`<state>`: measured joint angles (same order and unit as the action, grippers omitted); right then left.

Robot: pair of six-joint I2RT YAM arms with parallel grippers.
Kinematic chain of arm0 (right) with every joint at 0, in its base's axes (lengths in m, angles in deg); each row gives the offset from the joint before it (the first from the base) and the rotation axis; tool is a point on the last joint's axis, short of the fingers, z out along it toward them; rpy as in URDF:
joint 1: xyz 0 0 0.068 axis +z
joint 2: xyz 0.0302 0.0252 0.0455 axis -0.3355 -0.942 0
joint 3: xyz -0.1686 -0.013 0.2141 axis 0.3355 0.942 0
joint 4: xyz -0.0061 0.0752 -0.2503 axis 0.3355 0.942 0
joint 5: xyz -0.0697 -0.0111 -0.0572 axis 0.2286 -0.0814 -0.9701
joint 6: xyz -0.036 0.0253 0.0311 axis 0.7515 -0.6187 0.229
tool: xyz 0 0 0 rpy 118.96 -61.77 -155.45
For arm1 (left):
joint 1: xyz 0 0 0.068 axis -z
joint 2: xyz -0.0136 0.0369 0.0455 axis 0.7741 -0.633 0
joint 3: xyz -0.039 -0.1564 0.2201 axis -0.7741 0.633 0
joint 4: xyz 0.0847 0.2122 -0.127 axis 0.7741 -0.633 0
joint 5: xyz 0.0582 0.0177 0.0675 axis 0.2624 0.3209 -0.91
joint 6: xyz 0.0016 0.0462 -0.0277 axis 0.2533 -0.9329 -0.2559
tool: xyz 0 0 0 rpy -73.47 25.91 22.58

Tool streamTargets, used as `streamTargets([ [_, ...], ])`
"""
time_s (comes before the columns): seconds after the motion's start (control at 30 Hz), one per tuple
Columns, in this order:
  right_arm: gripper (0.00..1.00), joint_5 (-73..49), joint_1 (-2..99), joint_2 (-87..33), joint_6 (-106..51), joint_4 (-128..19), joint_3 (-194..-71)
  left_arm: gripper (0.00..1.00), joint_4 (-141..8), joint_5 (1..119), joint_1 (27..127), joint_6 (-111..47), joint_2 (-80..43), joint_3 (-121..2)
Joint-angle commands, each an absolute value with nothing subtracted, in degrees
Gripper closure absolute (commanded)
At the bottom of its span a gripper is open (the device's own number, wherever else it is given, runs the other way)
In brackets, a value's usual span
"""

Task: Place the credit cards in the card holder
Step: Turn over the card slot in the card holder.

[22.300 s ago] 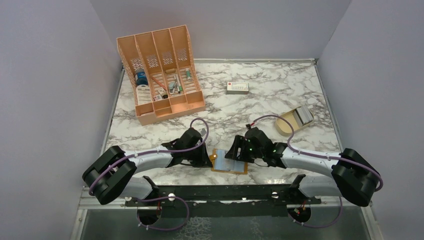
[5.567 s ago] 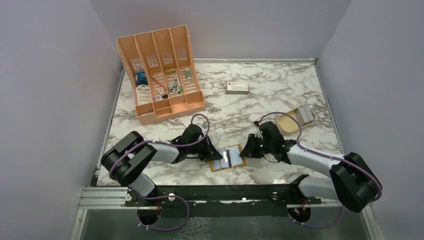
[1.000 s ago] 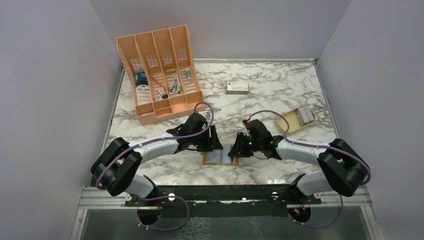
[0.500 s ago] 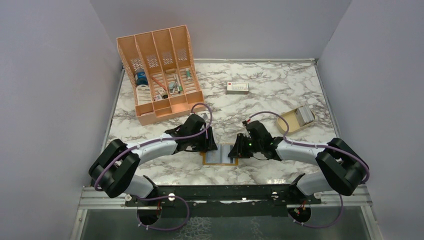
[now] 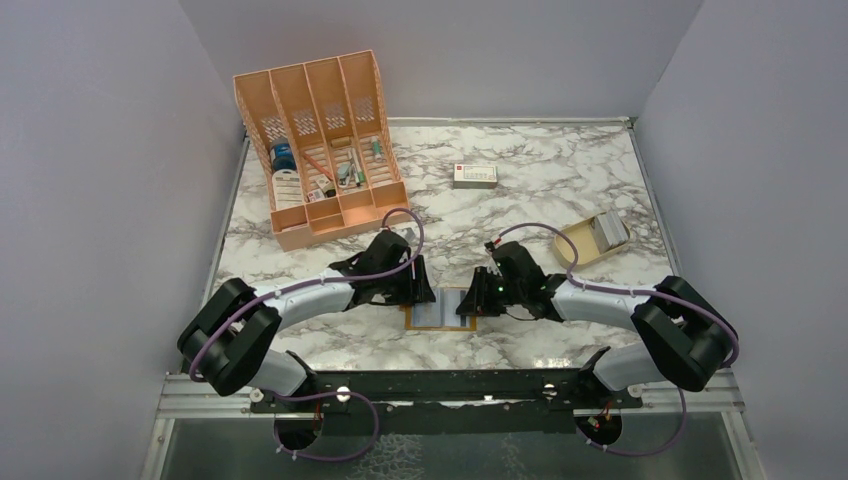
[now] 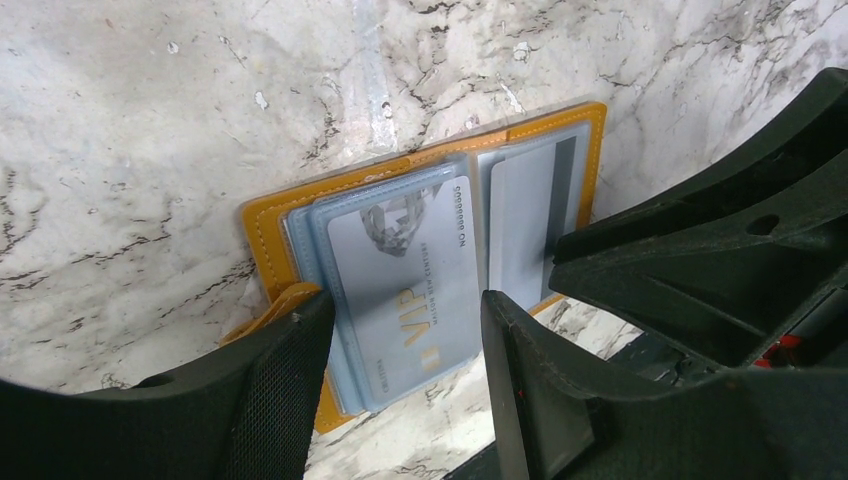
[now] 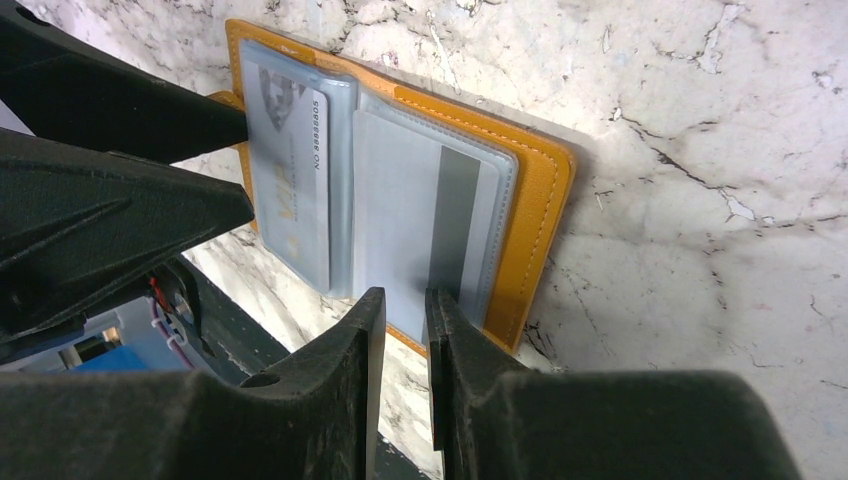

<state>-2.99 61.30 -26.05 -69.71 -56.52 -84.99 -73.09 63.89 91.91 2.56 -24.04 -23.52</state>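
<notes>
A: Where's the card holder [image 7: 548, 200]?
B: Open flat on the bench [image 5: 520, 200] between my arms, credit cards [image 5: 436, 313] in its sleeves.
A: Hands?
B: My left hand [image 6: 400, 297] is spread astride the VIP card [image 6: 400, 250]. My right hand [image 7: 404, 293] is nearly pressed together at the striped card's [image 7: 430, 210] edge; pinching it, I cannot tell.

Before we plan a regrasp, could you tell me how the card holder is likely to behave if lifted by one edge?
The card holder lies open with a fold down its middle, so it would probably flop or fold shut. Its clear sleeves look glossy, likely slippery. It looks thin, so probably light.
</notes>
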Motion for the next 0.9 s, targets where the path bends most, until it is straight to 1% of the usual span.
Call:
streamTargets([
  [0.0, 0.78, -4.8, 61.7, -26.7, -69.1, -56.7, -83.8, 0.42, -70.6, 67.0, 91.4, 4.3, -22.6, -22.5],
  [0.3, 0.78, -4.7, 61.7, -27.1, -69.1, -57.2, -83.6, 0.42, -70.2, 68.5, 91.4, 5.6, -19.5, -23.0],
  [0.87, 0.78, -4.6, 61.7, -26.9, -69.2, -57.4, -83.5, 0.42, -64.2, 72.6, 91.5, 8.6, -19.7, -20.9],
])
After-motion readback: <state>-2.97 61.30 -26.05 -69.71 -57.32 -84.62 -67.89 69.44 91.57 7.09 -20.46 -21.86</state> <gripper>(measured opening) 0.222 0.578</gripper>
